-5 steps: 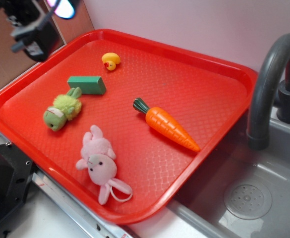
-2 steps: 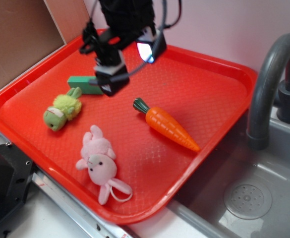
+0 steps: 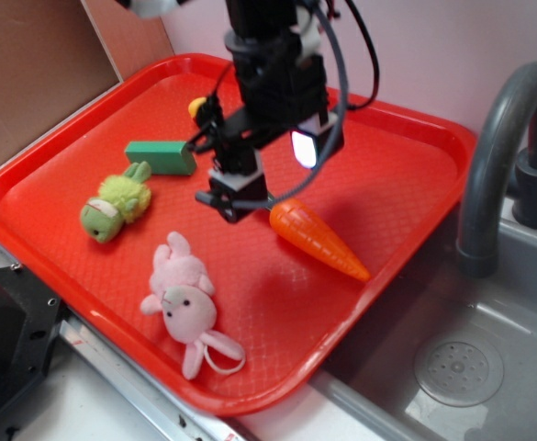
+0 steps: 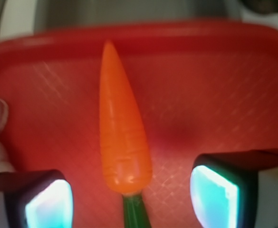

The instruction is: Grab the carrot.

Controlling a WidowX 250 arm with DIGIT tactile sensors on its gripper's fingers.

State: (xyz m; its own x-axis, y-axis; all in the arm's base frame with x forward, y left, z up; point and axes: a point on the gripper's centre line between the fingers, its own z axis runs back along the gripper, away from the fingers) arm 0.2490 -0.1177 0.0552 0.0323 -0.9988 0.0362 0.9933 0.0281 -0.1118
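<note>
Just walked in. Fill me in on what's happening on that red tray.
A robot arm is going after the toy carrot lying on the red tray. Its gripper is open and hangs over the carrot's green stem end, a finger on either side, nothing held yet. The carrot lies flat, tip pointing toward the sink side. A pink plush bunny, a green plush toy and a green block sit untouched elsewhere on the tray.

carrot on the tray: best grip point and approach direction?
Grip the carrot at its thick end, just ahead of the green stem, coming straight down from above. It lies flat on the tray, and its long axis runs between the open gripper's fingers, so they would close across its width. The tapered tip looks likelier to slip out.
</note>
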